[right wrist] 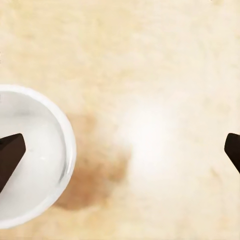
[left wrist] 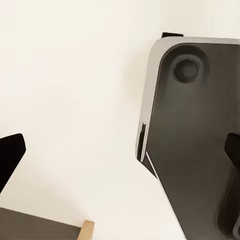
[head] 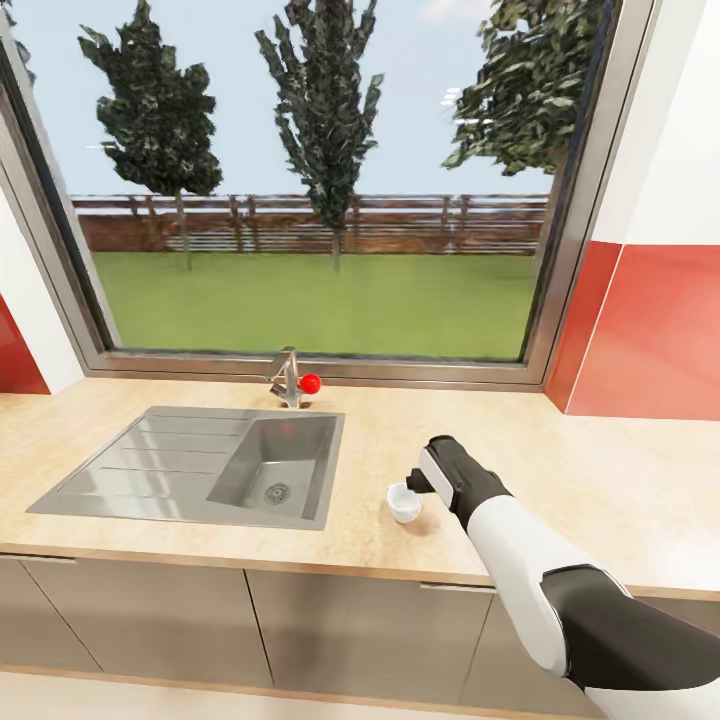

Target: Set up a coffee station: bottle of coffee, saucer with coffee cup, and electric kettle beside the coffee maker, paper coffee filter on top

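We see right gripper (head: pixel 415 482) jaws spread over white coffee cup (head: pixel 405 503) on tabletop (head: pixel 560 470), right of sink (head: pixel 200 470); left jaws spread.

Right claw (head: pixel 414 481) mostly hidden behind its own wrist in head view; can't tell from there if it touches the cup (head: pixel 405 503). In right wrist view, cup (right wrist: pixel 30 155) cut off at the pic's edge, and just the dark fingertips (right wrist: pixel 10 155) poke in from both sides. Left wrist view: dark grey panel (left wrist: pixel 195 145) cut by edge, can't tell what it is. Table (head: pixel 560 480) runs off both sides.
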Robot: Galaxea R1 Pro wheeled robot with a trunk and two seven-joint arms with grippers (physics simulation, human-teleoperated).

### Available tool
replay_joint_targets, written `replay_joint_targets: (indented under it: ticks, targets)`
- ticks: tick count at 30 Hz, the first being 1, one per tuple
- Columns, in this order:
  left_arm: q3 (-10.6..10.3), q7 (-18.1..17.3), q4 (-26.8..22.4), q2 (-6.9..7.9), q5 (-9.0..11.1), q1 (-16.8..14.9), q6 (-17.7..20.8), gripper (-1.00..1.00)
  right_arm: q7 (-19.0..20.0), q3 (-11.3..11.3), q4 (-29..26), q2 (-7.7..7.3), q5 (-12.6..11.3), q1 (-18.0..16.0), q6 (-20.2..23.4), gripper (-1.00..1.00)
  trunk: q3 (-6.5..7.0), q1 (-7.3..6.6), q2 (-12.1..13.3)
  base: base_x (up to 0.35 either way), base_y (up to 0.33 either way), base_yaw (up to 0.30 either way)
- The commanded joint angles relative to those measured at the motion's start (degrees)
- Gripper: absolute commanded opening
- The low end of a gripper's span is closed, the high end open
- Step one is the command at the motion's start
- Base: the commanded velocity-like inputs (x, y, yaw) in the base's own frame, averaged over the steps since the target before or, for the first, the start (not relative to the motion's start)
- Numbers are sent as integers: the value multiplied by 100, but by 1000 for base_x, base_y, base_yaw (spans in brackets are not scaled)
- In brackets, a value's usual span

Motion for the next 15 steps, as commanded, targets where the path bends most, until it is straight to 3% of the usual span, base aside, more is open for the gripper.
replay_joint_targets:
  ticks: [1, 15]
  targets:
    - [39, 11, 7, -1, -59, -6, -25, 100, -55, 23, 9, 0, -61, -5, 10, 100, -13, 4, -13, 33, 5, 0]
    - [39, 11, 7, -2, -59, -5, -25, 100, -46, 23, 85, 0, -60, -5, 1, 100, -13, 4, -13, 65, 45, 0]
